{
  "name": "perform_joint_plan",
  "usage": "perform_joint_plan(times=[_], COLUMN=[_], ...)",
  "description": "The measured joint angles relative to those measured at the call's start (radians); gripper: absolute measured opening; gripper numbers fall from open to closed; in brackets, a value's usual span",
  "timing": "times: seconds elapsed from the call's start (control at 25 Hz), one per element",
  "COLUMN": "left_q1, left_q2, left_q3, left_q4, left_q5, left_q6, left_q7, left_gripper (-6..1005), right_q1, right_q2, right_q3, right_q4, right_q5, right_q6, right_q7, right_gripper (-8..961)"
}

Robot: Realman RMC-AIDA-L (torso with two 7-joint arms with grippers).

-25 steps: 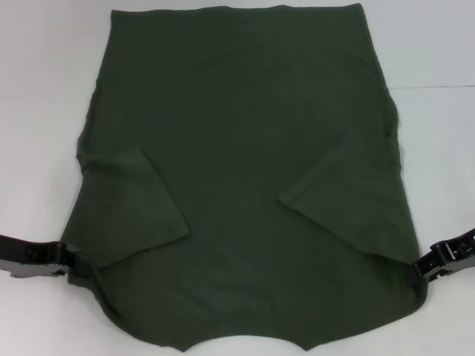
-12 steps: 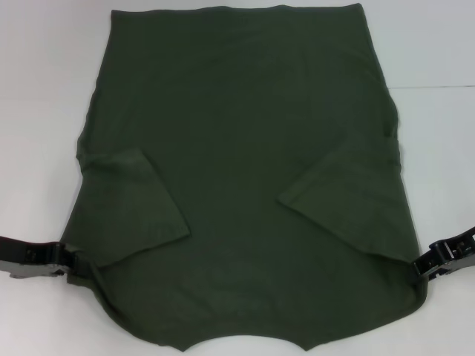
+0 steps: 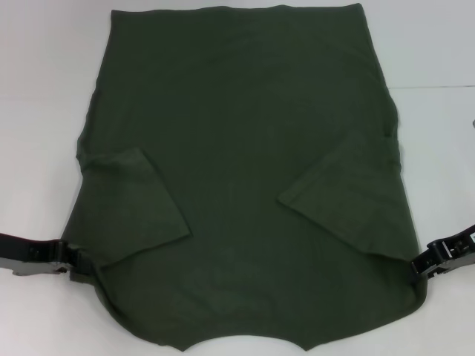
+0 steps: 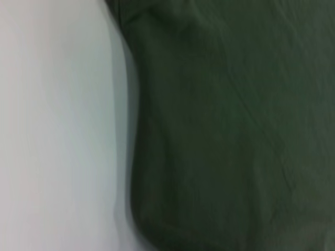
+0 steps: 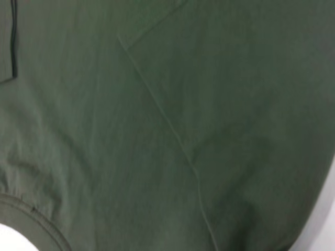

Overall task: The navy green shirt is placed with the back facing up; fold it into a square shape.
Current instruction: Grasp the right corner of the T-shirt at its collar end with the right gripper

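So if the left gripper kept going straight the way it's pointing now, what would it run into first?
The left gripper points inward from the robot's left, right at the edge of the navy green shirt. It would meet that shoulder edge first, by the folded-in left sleeve. Whether it already touches the cloth is unclear.

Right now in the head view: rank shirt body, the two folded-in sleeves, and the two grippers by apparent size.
1. navy green shirt body, by far the largest.
2. left folded-in sleeve and right folded-in sleeve: near alike, not ranked.
3. left gripper and right gripper: smallest, both cut off by the frame edge, so not ranked against each other.
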Motion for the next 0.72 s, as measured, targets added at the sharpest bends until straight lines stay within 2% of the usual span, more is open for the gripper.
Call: perform_joint_plan(times=[0.48, 0.72], left_q1=[-0.01, -0.015], left_q2=[-0.001, -0.001], left_q3=[0.005, 0.006], left_q4=[-0.001, -0.001], left_q5=[0.0, 0.0], left_q6=[-0.004, -0.005], left_q7=[0.001, 0.001], left_gripper=[36, 36], right_q1=[0.0, 0.003], right_q2=[0.002, 0.011], right_q3=[0.0, 0.0], right_q4=[0.001, -0.001], right_q5=[-0.001, -0.001], right_q6=[0.018, -0.008], right_q7=[-0.007, -0.055], right_gripper=[263, 196])
